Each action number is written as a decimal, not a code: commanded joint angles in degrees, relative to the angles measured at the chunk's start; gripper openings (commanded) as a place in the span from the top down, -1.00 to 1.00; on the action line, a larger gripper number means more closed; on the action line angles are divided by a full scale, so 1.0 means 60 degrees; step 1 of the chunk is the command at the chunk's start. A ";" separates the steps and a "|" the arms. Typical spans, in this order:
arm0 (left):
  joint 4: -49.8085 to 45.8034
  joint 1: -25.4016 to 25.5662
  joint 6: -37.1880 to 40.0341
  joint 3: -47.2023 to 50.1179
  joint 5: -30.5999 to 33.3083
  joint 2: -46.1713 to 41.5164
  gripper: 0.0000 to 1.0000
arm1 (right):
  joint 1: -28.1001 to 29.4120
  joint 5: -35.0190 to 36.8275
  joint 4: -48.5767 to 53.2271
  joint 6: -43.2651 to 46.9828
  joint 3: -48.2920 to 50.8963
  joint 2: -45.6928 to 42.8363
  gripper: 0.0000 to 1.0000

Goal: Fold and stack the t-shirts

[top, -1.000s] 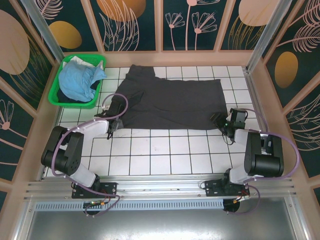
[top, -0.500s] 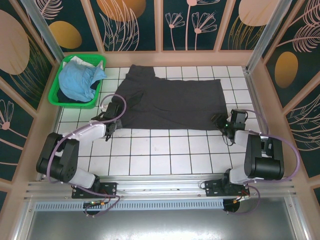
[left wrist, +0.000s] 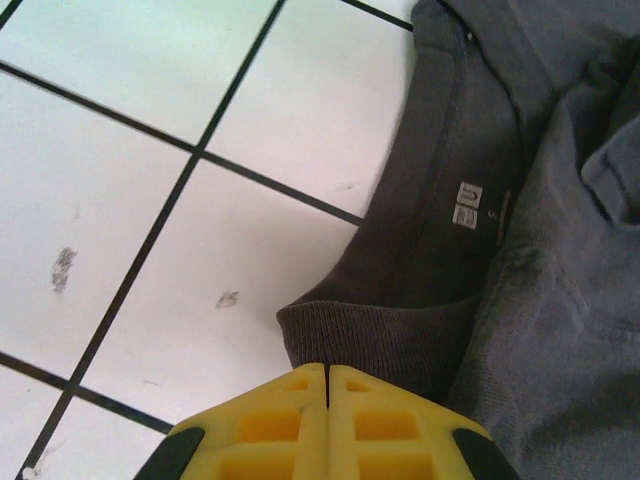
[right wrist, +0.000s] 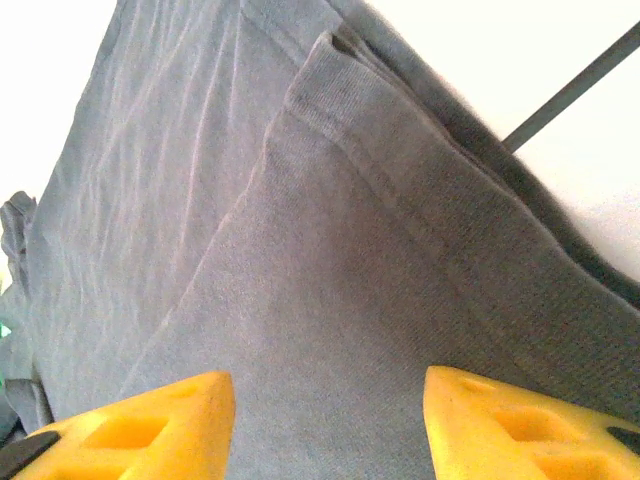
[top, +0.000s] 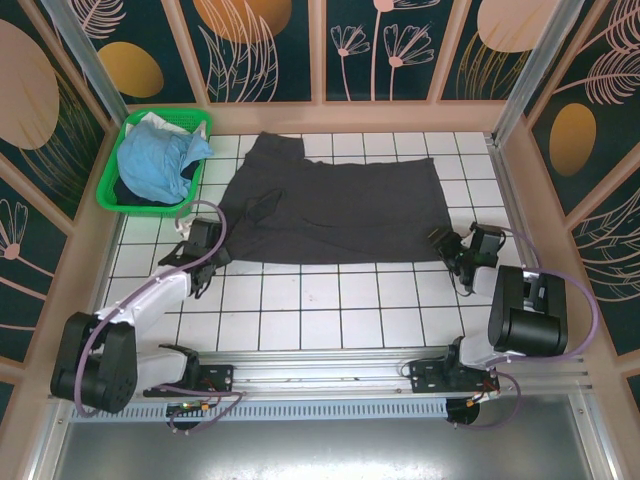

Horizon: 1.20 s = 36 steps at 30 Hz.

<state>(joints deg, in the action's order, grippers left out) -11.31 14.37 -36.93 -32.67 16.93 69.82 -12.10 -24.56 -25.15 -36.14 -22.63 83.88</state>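
1. The left pincer has its yellow fingers pressed together. The ribbed collar of the plain dark charcoal-grey cloth t-shirt runs in under the tips, so I judge it pinched there.
2. The right pincer stands with its fingers apart and grips nothing. It is low over the shirt's other end, with a stitched hem corner lying just beyond the gap.
3. From the left pincer the shirt spreads away and to the right. From the right pincer it spreads away and to the left.
4. The shirt's long axis runs side to side across the white tiled desk, collar end at the left arm and hem end at the right arm. Each arm is nearest its own end.
5. The coming fold likely turns on this: both near corners must be held before the near edge is carried over toward the far edge, so the right side likely needs to close first.
6. The light blue cloth t-shirt lies bundled in the green plastic basket at the far left corner, well apart from both pincers.
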 commanded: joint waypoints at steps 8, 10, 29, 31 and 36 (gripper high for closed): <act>-0.0036 -0.0535 -0.0537 0.0569 -0.0573 -0.0072 0.88 | -0.0166 0.0064 0.0310 -0.0173 0.0388 0.0142 -0.06; -0.0216 -0.0528 -0.0525 0.0566 -0.0349 -0.0096 0.86 | -0.0166 0.0035 0.0380 -0.0173 0.0390 -0.0015 -0.06; 0.0084 0.0254 0.1112 -0.0695 -0.2281 0.1321 -0.18 | 0.0533 -0.0268 0.2275 0.0849 -0.0304 -0.1776 -0.30; -0.0374 0.0247 0.1367 -0.1029 -0.2112 0.1938 -0.15 | 0.0530 -0.0391 0.2470 0.0984 -0.0464 -0.1506 -0.32; -0.0762 0.0245 0.1306 -0.1000 -0.1586 0.2280 0.17 | 0.0525 -0.0394 0.2274 0.0965 -0.0356 -0.1347 -0.34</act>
<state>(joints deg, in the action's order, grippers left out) -12.86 15.88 -30.61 -38.57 6.46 83.59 -9.10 -25.67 -12.51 -31.99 -23.83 75.18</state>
